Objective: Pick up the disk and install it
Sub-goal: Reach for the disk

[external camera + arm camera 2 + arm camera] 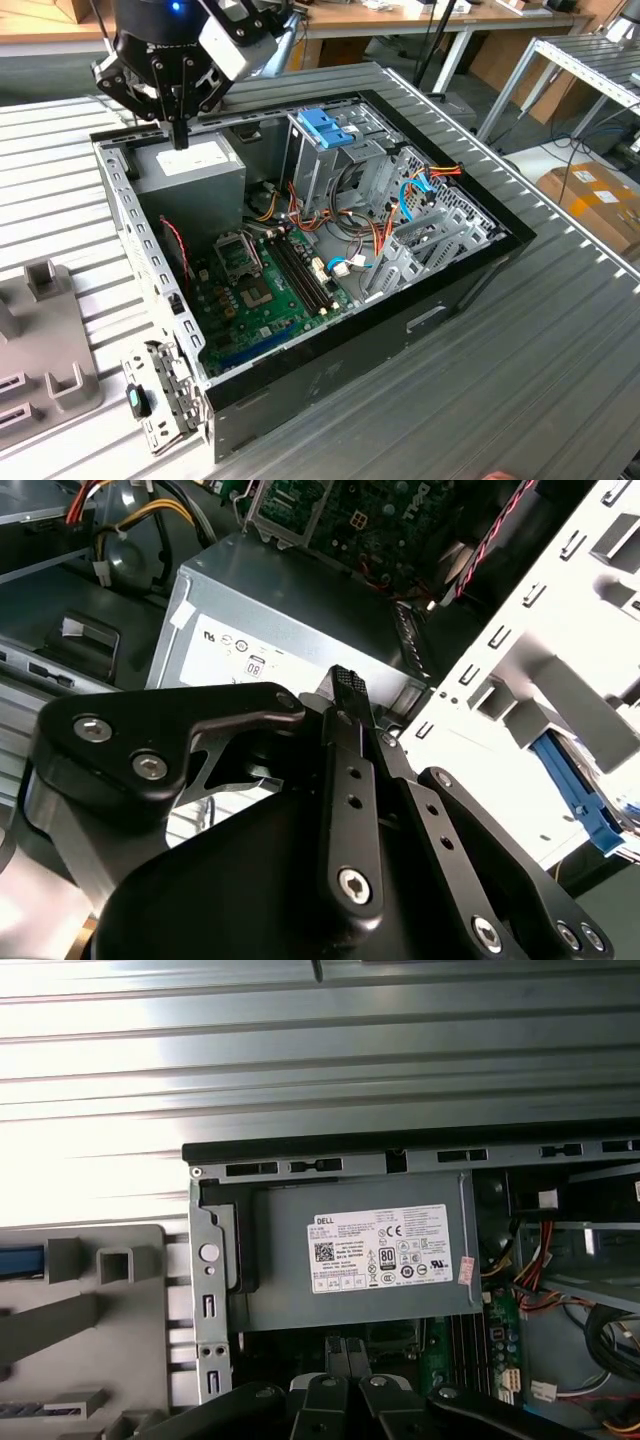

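My gripper (180, 138) hangs over the back left corner of the open computer case (420, 320), just above the grey power supply (195, 170). Its black fingers (345, 685) are shut together with nothing between them, and in the first wrist view the gripper (345, 1355) sits above the labelled power supply (360, 1260). A bright blue strip (20, 1260) on the grey fixture (110, 1300) looks like a side rail of the disk. The rest of the disk is cut off at the picture's edge.
A tall metal drive cage with a blue plastic bracket (325, 127) stands in the middle of the case, with the motherboard (260, 290) and loose cables (340, 265) around it. The grey fixture (45, 350) lies on the ribbed table at the exterior view's left.
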Controlling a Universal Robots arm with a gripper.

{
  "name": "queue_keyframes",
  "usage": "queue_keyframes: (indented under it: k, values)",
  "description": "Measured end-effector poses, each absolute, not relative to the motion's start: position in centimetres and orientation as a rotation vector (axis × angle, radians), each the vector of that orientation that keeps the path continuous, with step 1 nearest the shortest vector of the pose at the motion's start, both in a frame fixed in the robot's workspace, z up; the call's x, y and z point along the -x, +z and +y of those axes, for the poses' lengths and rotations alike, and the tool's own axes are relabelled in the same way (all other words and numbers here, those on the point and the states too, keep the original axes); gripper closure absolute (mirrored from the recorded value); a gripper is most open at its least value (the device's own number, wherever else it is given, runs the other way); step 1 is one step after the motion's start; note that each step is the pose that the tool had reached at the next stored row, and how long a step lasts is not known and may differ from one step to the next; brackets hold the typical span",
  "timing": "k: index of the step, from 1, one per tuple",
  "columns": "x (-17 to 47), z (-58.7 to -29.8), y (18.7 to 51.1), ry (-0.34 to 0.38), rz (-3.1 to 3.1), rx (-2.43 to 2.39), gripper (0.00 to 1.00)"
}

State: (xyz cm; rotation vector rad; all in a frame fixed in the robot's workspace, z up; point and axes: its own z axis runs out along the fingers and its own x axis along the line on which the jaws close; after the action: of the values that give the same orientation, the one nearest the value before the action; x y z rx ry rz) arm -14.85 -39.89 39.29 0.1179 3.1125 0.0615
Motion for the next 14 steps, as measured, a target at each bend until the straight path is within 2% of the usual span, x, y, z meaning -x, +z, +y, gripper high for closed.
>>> queue_keyframes:
  k: [14]
  values:
    - [16.8,-39.9,39.2,0.061,3.112,-0.118,0.89]
